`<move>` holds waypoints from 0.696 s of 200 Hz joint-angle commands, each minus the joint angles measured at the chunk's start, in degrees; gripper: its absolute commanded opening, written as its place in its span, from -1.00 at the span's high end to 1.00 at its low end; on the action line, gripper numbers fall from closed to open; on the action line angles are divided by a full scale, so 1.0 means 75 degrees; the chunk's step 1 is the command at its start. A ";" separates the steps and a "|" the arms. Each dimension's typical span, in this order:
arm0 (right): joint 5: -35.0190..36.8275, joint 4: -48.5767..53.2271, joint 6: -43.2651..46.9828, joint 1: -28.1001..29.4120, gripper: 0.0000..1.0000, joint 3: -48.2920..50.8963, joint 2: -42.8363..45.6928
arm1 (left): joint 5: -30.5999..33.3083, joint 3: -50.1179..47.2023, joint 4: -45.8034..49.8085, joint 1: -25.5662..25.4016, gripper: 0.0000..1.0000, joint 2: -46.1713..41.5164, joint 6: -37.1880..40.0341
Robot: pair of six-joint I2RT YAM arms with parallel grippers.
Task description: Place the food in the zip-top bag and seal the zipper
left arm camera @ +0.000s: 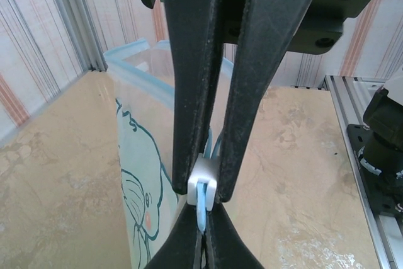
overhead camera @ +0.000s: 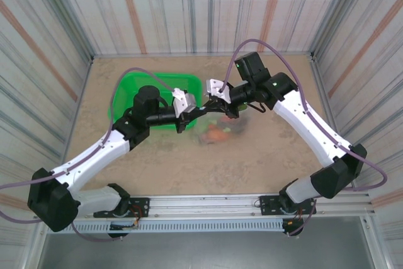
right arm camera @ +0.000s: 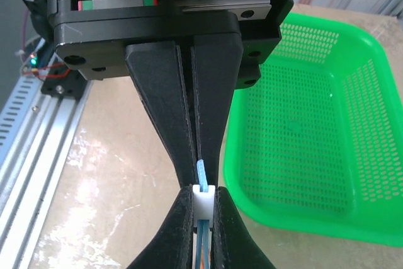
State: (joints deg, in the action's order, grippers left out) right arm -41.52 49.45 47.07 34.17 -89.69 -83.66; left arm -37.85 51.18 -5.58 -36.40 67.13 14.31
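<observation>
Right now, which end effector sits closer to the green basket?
The left end effector, shut on the zipper at the right rim of the green basket; the right end effector pinches it farther right.

green mesh basket (right arm camera: 315, 124), pale blue zipper (right arm camera: 201, 170)

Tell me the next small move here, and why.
Probably pull the zipper's end left with the left tool while the right tool holds the slider. Both tools are shut on the zipper, food lies inside the zip-top bag, and the mouth beyond the left tool looks unsealed.
</observation>
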 commanded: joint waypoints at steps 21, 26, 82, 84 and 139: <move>0.0397 0.0004 -0.0005 0.0027 1.00 0.0107 0.0183 | 0.0519 -0.0167 -0.0029 -0.0056 1.00 -0.0679 -0.0299; 0.0499 -0.0067 -0.0017 0.0026 1.00 0.0189 0.0230 | 0.0644 -0.0232 -0.0039 -0.0056 1.00 -0.0784 -0.0376; 0.1130 -0.0113 -0.0030 -0.0051 0.97 0.0672 0.0531 | 0.1708 -0.0979 0.0159 -0.0057 1.00 -0.2167 -0.1159; 0.1147 -0.0113 -0.0039 -0.0058 0.97 0.0682 0.0533 | 0.1733 -0.1000 0.0176 -0.0056 1.00 -0.2213 -0.1170; 0.1970 -0.0521 -0.0398 -0.0296 0.97 0.1291 0.0962 | 0.4061 -0.1316 0.1192 -0.0039 1.00 -0.3792 -0.1436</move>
State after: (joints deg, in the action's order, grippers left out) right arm -37.10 44.38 46.89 35.09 -83.35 -79.18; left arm -19.88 41.95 1.52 -37.26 45.63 5.74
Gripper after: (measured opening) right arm 0.097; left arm 0.051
